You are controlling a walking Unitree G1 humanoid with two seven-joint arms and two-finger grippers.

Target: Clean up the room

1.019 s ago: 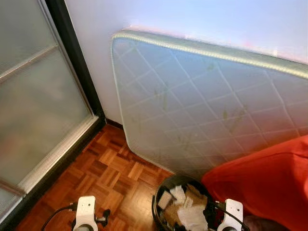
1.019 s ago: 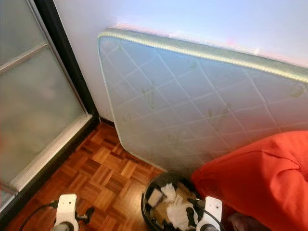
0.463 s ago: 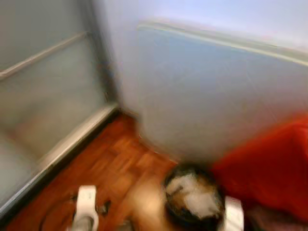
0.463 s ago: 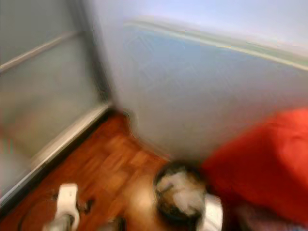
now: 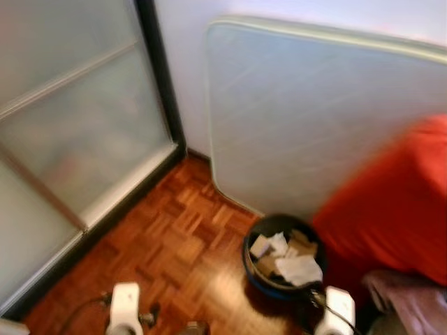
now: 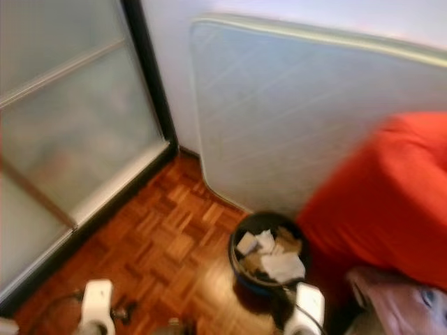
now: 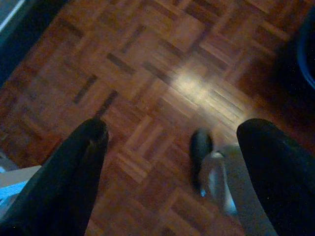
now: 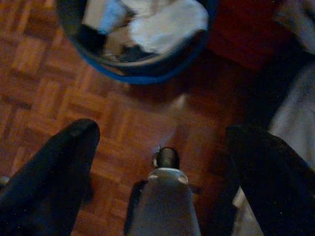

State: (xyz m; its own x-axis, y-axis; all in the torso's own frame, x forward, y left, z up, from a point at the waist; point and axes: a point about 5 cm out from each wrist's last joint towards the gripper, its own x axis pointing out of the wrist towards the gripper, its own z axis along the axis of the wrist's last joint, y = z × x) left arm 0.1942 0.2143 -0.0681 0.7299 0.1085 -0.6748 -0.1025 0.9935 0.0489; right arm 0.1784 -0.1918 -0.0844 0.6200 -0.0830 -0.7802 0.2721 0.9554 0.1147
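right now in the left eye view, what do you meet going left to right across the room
glass door → black frame → mattress against the wall → bin of paper on the floor → red cover

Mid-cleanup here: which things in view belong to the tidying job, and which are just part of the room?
Job:
bin, full of paper scraps
pinkish cloth on the floor

Just there:
mattress leaning on the wall
red cover
sliding door
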